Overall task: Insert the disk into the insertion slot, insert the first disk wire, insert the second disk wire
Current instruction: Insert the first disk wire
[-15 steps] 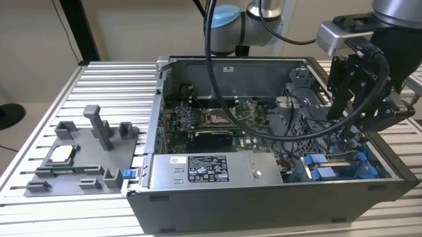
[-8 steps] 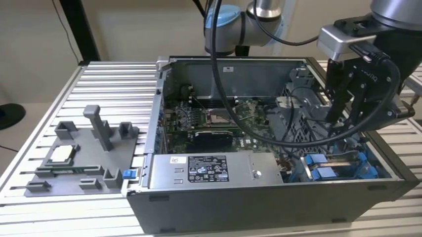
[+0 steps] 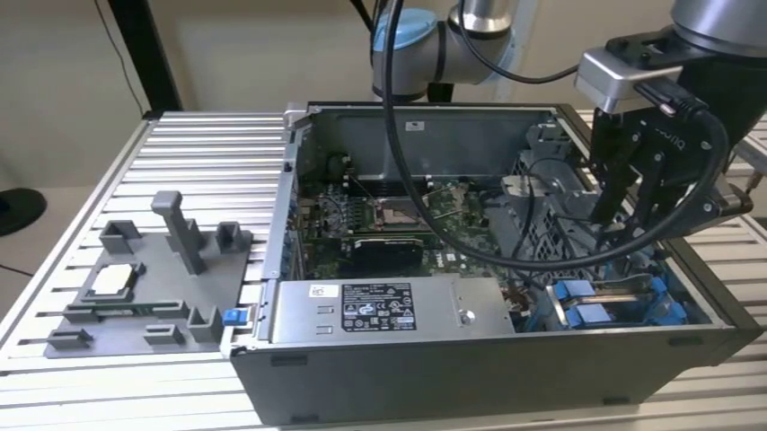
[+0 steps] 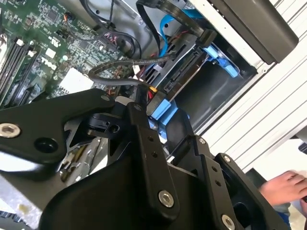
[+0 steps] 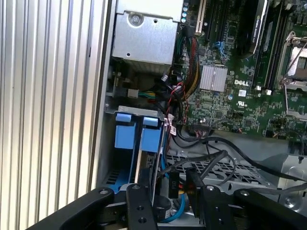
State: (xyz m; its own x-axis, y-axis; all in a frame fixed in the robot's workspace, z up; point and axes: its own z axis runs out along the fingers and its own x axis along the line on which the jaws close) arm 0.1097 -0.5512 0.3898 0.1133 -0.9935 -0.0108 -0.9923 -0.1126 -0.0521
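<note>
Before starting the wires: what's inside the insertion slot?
Two blue plastic pieces stand in the insertion slot, black cables beside them; the gripper covers whatever lies deeper.

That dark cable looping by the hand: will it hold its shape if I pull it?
Probably floppy: the dark cable sags in a loose curve. Likely light, being thin. It may snag, since other wires crowd it.
</note>
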